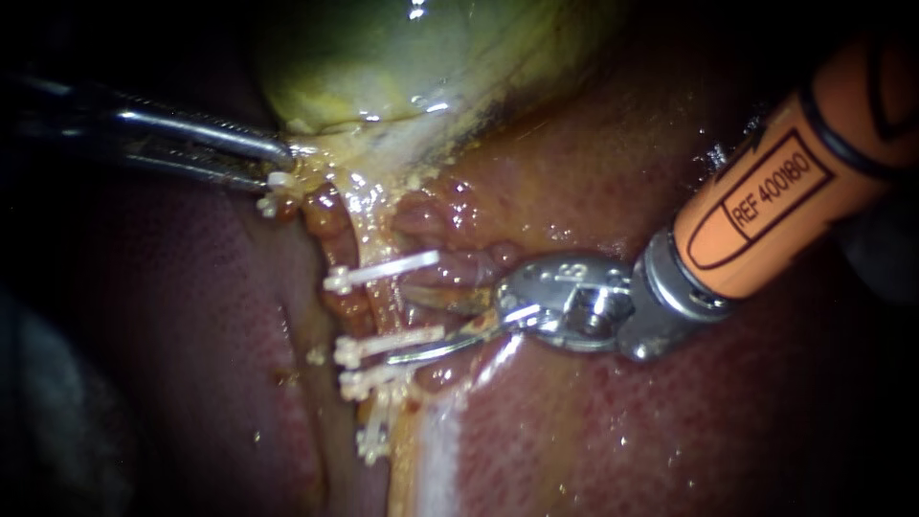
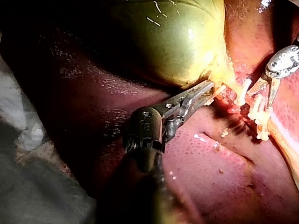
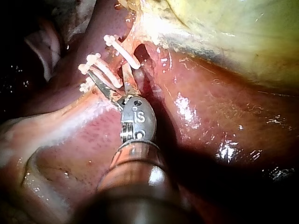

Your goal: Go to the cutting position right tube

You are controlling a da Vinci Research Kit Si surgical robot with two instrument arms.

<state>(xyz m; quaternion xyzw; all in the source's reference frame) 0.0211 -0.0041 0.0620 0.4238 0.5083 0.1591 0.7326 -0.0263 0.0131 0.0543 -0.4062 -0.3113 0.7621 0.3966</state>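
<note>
My right instrument (image 1: 414,327), on an orange shaft, comes in from the upper right with two thin curved blades open. The blade tips only just reach the right edge of a yellow-brown tube (image 1: 385,308) near an upper white clip (image 1: 383,271) and a lower white clip (image 1: 388,345). In the right wrist view the right instrument (image 3: 112,77) stands open among the clips (image 3: 122,52). My left instrument (image 1: 278,165) enters from the left, shut on tissue at the neck of the green-yellow gallbladder (image 1: 402,57). The left wrist view shows the left instrument (image 2: 205,91) closed on that neck.
Red liver (image 1: 622,431) lies all around and under the tubes. More white clips (image 1: 371,388) sit lower on the tubes, and one small clip (image 1: 273,191) is just below the left jaws. A second brownish tube (image 1: 335,230) runs to the left of the clipped one.
</note>
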